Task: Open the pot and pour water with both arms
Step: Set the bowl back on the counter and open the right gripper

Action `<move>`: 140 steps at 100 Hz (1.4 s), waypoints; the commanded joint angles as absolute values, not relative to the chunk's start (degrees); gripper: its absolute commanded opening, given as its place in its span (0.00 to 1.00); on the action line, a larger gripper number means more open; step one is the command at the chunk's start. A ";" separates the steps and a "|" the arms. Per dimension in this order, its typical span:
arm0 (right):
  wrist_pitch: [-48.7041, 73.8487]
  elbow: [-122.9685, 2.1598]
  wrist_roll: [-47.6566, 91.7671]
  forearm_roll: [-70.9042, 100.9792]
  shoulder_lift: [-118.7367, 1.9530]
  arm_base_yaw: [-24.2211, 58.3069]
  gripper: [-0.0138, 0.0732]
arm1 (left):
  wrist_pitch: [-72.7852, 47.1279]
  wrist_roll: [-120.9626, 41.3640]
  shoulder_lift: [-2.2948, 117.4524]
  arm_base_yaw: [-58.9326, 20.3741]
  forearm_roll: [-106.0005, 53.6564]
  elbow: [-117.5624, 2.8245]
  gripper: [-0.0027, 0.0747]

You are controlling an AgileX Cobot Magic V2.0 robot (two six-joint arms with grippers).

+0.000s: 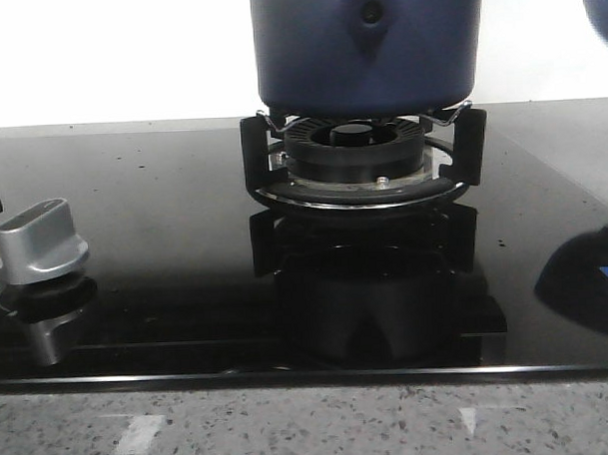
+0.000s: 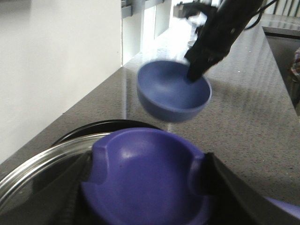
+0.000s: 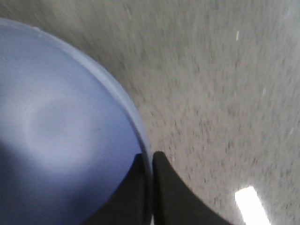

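The pot sits on the black burner grate of a glossy black stove top, with its teardrop handle mount facing the front camera. Only the pot's lower body shows there, so the front view cannot say whether it is covered.

In the left wrist view, the left gripper frames a purple knob, which rises from a glass lid. Its 2 dark fingers sit hard against the knob's sides, so it looks clamped on the knob. Whether the lid is resting on the pot or already raised cannot be told from these views.

The right gripper is closed to a thin slit on the rim of a lighter blue bowl, one finger inside and one outside. The left wrist view shows that bowl carried in the air above the speckled grey bench, and motion-blurred (so it is travelling, not parked).

What could go wrong from here:
- The rim pinch is narrow. A fast swing or a heavy load of water could let the bowl pivot and spill.
- The bowl's path runs close to the lid, so the 2 arms could collide.
- The knob's smooth, rounded sides could slip from the fingers if the lid tilts.
- A dropped lid could knock the pot on its grate.
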State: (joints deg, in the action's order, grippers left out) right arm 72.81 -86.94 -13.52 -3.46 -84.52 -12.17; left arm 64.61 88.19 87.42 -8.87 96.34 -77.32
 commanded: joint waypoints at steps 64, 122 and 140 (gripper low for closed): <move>66.11 -76.48 -14.14 -2.56 -78.62 -13.39 0.61 | 63.72 88.68 85.69 -11.23 89.05 -79.39 0.40; 54.55 -75.49 -9.59 7.98 -51.93 -5.07 0.08 | 52.94 78.08 87.11 -18.34 80.11 -79.39 0.40; 55.44 -72.86 -9.13 7.98 -45.81 -1.86 0.08 | 50.03 77.05 89.93 -20.27 75.12 -79.77 0.40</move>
